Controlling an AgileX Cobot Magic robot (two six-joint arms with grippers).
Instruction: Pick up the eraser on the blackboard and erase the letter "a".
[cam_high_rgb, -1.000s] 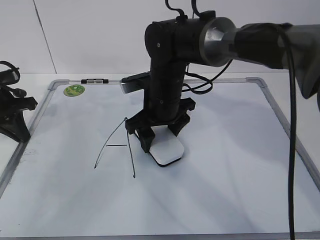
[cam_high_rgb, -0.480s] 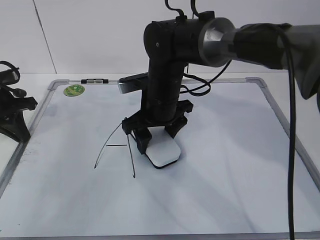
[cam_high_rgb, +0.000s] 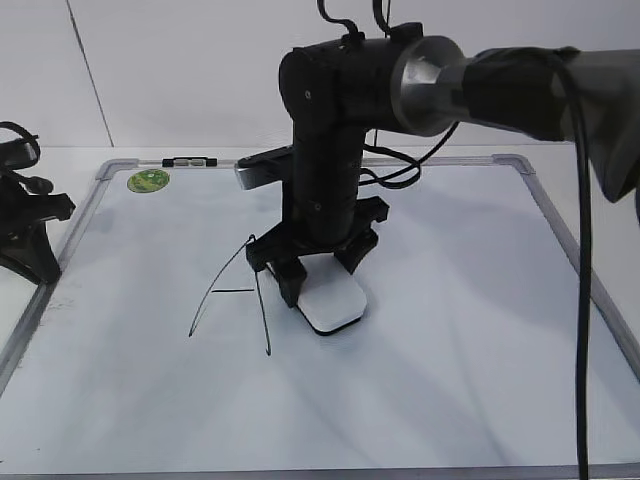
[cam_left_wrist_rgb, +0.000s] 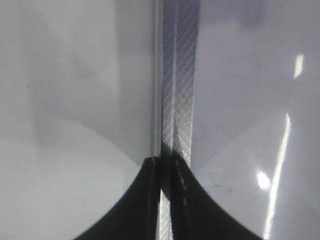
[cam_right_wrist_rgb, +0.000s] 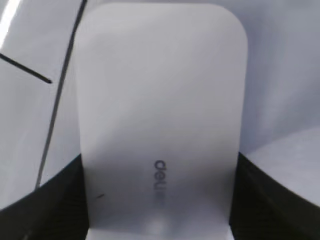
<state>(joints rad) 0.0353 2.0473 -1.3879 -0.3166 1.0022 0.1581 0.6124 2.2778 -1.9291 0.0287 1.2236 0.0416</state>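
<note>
The white eraser (cam_high_rgb: 335, 302) lies flat on the blackboard (cam_high_rgb: 598, 300), just right of a large hand-drawn "A" (cam_high_rgb: 228, 290). My right gripper (cam_high_rgb: 322, 272) is shut on the eraser, one finger on each long side. The right wrist view shows the eraser (cam_right_wrist_rgb: 160, 115) filling the frame between the fingers (cam_right_wrist_rgb: 160, 205), with thin black strokes (cam_right_wrist_rgb: 52, 105) of the large "A" to its left. No small letter "a" shows in any view. My left gripper (cam_high_rgb: 38, 262) is shut and empty at the board's left edge, above the metal frame (cam_left_wrist_rgb: 180, 75).
A round green sticker (cam_high_rgb: 148, 180) sits in the board's far left corner. A small black-and-white marker (cam_high_rgb: 188, 160) lies on the top frame. The right arm's thick body and cables stand over the board's middle.
The right gripper slid the eraser slightly left toward the "A", then back right by about the same amount. The left arm has not moved.
</note>
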